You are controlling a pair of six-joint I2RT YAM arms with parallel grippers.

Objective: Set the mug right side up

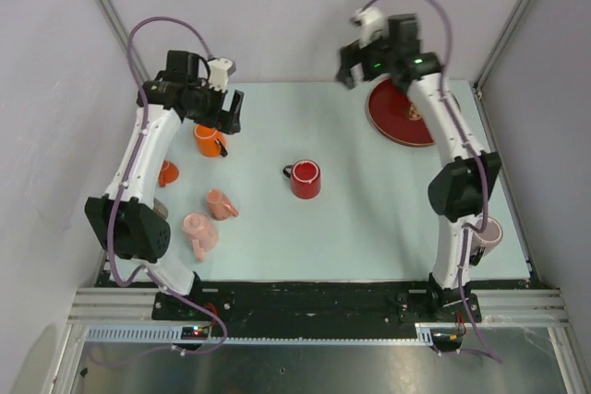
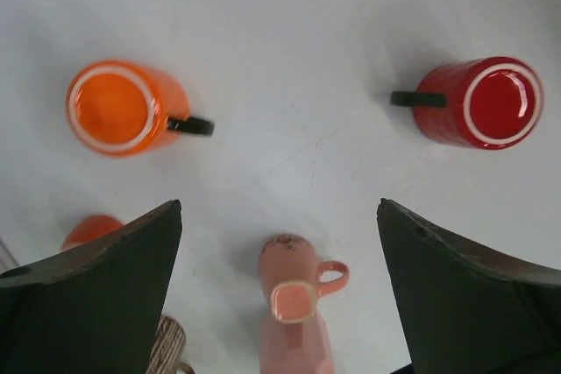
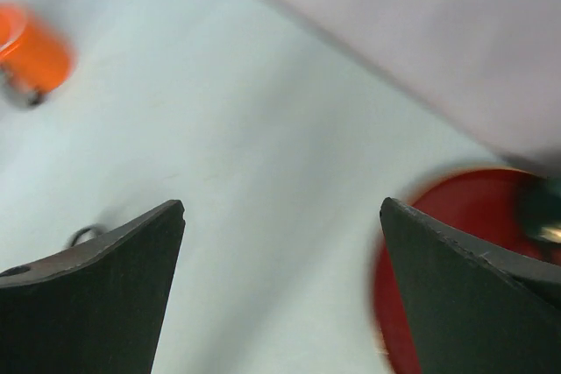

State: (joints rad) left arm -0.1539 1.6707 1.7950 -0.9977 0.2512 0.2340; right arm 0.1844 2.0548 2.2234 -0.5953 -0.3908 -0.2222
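Note:
A red mug (image 1: 306,179) stands mid-table with its black handle pointing left. Its top face is a white ring around a flat red disc (image 2: 491,102), which looks like its base. An orange mug (image 1: 210,140) with a black handle stands at the back left, its white-ringed end up (image 2: 114,107). A salmon mug (image 1: 220,203) shows a small squarish end toward the left wrist camera (image 2: 294,304). My left gripper (image 1: 227,117) is open and empty, high over the table between these mugs (image 2: 279,208). My right gripper (image 1: 345,71) is open and empty, raised at the back (image 3: 282,206).
A dark red plate (image 1: 400,113) lies at the back right, also in the right wrist view (image 3: 447,260). A pink mug (image 1: 199,233) lies at the near left. A small orange cup (image 1: 167,173) and a striped brown object (image 2: 166,348) sit by the left arm. A pale mug (image 1: 488,232) stands by the right arm.

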